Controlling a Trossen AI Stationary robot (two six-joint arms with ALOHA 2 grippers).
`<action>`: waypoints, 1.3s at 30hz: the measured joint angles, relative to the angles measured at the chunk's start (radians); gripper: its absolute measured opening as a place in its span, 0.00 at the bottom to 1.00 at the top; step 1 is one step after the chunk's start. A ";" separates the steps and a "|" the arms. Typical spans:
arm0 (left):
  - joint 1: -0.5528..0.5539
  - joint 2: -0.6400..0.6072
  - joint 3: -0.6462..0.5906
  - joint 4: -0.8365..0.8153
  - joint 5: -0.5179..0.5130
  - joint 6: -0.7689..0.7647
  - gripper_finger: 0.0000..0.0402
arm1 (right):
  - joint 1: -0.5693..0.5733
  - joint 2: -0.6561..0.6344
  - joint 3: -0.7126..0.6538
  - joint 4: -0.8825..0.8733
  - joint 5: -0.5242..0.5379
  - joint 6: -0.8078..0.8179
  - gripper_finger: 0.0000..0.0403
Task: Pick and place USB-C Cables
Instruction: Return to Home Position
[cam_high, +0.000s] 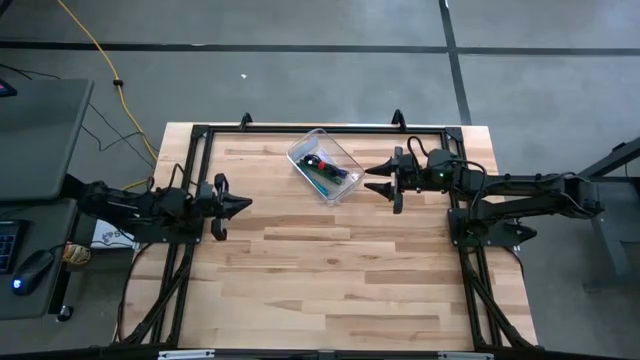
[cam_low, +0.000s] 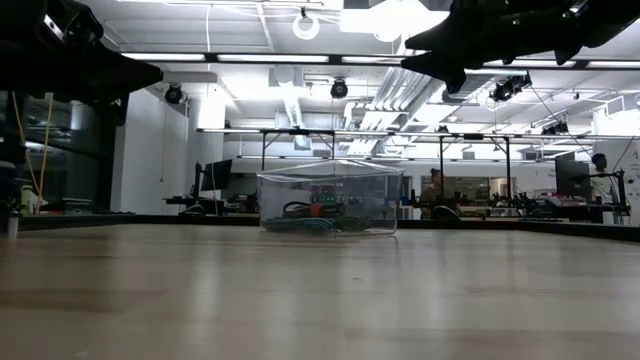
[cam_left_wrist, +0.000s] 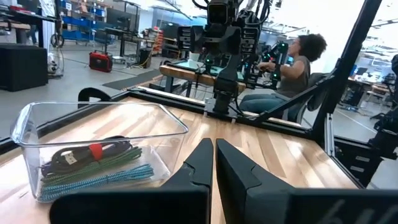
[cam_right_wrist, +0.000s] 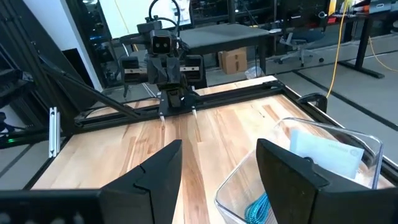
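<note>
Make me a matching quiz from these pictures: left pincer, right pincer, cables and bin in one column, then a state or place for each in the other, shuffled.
1. left pincer
2. right pincer
3. cables
4. bin

A. in the bin
B. open
C. on the table
D. shut

Pairs: 1-D, 2-B, 3-A, 4-C.

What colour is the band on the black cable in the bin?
Red band, clearest in the left wrist view.
</note>
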 joint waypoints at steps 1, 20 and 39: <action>0.000 0.000 0.000 0.000 0.000 0.002 0.00 | -0.001 0.000 0.000 0.000 0.000 0.000 0.49; 0.000 0.000 0.000 0.000 0.009 0.028 0.00 | 0.057 -0.321 -0.003 -0.388 -0.001 -0.060 0.05; 0.000 0.000 0.000 0.000 0.009 0.028 0.00 | 0.135 -0.758 -0.414 -0.169 0.054 -0.006 0.00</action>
